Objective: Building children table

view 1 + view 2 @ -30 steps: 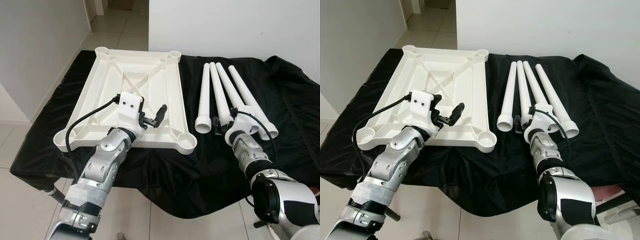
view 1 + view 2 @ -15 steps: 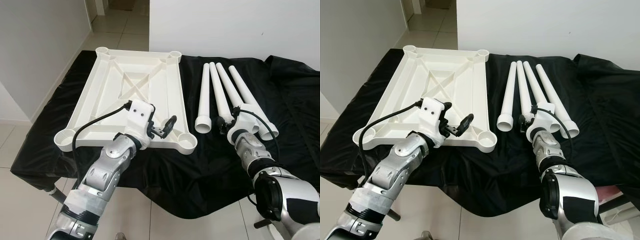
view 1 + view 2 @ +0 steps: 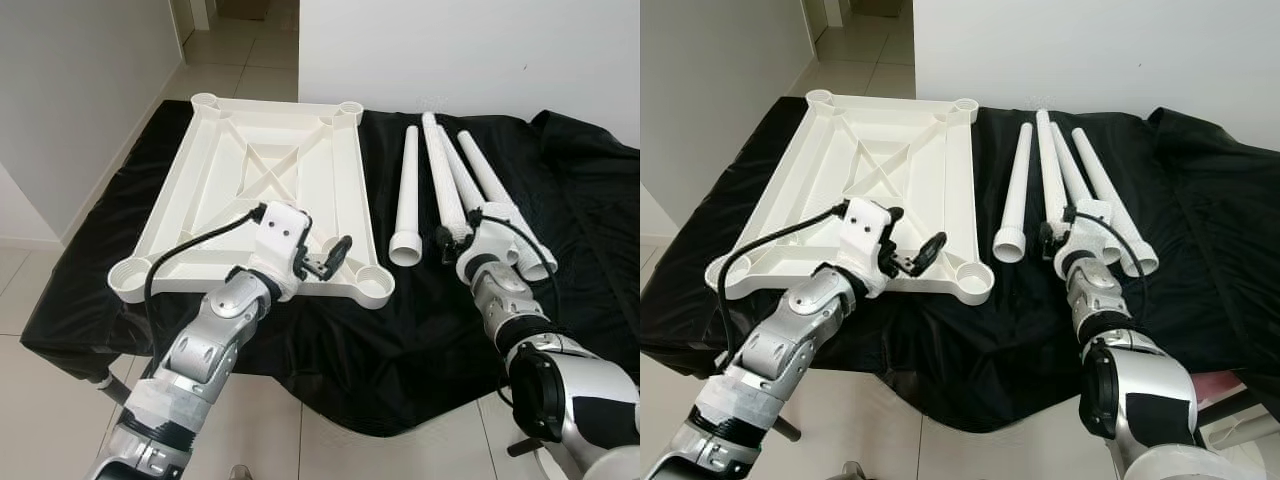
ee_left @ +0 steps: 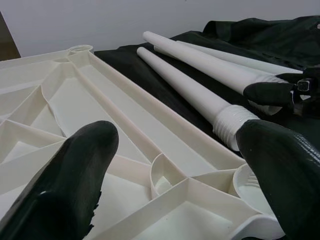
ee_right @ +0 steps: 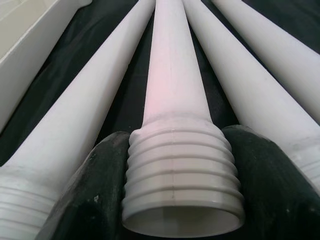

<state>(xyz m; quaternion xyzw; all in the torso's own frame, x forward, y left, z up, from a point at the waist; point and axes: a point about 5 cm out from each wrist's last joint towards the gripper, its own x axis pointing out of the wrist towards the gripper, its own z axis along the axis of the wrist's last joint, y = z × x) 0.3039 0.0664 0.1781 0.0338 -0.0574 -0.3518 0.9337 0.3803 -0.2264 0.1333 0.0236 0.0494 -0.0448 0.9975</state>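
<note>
— Where the black cloth (image 3: 300,340) covers the counter, what lies on it?

— A white tabletop (image 3: 255,195), underside up, with ribs crossing in the middle and a round socket at each corner. Just beside it, toward the robot's right, lie four white legs; the nearest one to the tabletop is leg (image 3: 407,195), with its threaded end toward the robot.

— And the left gripper (image 3: 322,262)?

— It hovers over the near right corner socket (image 3: 372,285) of the tabletop, jaws open, holding nothing.

— The right gripper (image 3: 1060,238)?

— Its jaws are closed on the threaded end of the second leg (image 3: 440,180). That leg is tilted, its far tip raised off the cloth beside the third leg (image 3: 470,185). The fourth leg (image 3: 505,205) lies flat on the cloth farthest right.
</note>
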